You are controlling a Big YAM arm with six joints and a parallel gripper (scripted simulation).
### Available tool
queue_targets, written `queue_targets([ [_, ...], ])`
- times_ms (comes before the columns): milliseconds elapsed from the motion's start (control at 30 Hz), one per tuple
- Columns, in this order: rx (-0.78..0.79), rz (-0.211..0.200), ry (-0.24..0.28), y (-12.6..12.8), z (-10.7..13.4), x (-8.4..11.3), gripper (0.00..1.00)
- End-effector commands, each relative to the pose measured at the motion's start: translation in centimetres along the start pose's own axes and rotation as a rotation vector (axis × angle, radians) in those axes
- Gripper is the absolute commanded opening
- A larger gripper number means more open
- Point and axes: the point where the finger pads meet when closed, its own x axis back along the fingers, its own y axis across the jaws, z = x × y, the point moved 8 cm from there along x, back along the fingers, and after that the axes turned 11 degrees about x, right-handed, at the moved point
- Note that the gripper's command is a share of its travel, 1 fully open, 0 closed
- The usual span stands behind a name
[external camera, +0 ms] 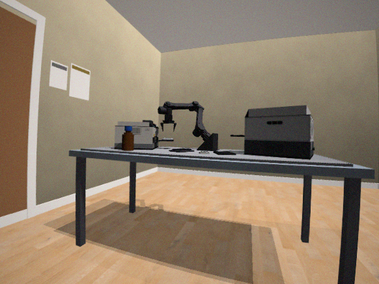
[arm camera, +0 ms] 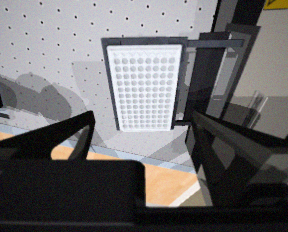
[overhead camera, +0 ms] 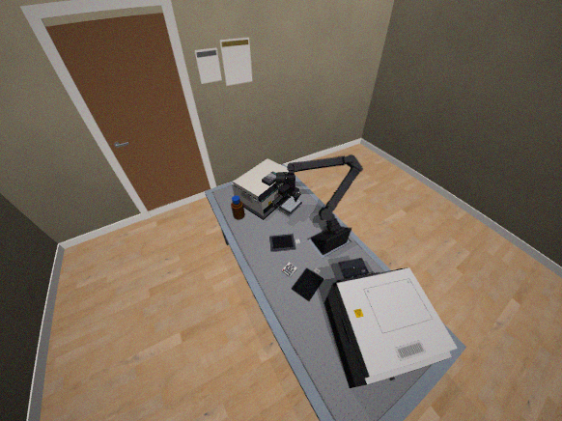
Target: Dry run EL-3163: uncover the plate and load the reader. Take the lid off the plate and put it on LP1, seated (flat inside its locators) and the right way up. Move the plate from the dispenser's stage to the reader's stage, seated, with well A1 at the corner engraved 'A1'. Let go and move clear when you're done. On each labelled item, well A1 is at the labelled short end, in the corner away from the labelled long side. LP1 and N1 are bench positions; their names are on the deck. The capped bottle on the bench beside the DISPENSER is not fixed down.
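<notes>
The white plate (overhead camera: 291, 205) (external camera: 168, 139) (arm camera: 145, 90) lies flat on the dark stage (arm camera: 145, 41) of the dispenser (overhead camera: 256, 183) (external camera: 140, 138). Its rows of wells show in the wrist view; whether a clear lid covers it I cannot tell. My gripper (external camera: 168, 130) (arm camera: 143, 115) is open and empty, pointing down above the plate, with its fingers spread to either side of it in the wrist view. The reader's dark stage (overhead camera: 352, 267) (external camera: 237, 135) sticks out of the reader (overhead camera: 396, 319) (external camera: 277, 130) with no plate visible on it. Engraved labels are unreadable.
The amber bottle (overhead camera: 238, 210) (external camera: 127, 141) with a blue cap stands upright beside the dispenser. Two flat dark bench fixtures (overhead camera: 282, 242) (overhead camera: 307, 284) lie mid-bench; their names are unreadable. A small patterned card (overhead camera: 289, 268) (external camera: 204, 152) lies near them.
</notes>
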Motion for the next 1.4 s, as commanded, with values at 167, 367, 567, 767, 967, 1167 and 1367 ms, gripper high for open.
queue_targets([
  [167, -0.014, 0.036, -0.020, -1.4, 0.4, 1.1, 1.00],
  [367, -0.041, 0.039, -0.015, -1.5, 1.1, 1.1, 1.00],
  [567, -0.023, 0.031, -0.016, -0.9, 0.8, 0.3, 1.00],
  [767, -0.001, 0.010, 0.000, -0.2, 0.3, -0.2, 1.00],
  [967, -0.002, 0.006, -0.001, -0.3, 0.4, -0.6, 1.00],
  [1167, -0.018, 0.021, -0.009, -0.9, 0.7, 0.0, 1.00],
  [1367, -0.037, 0.028, -0.010, -1.1, 1.1, 0.4, 1.00],
])
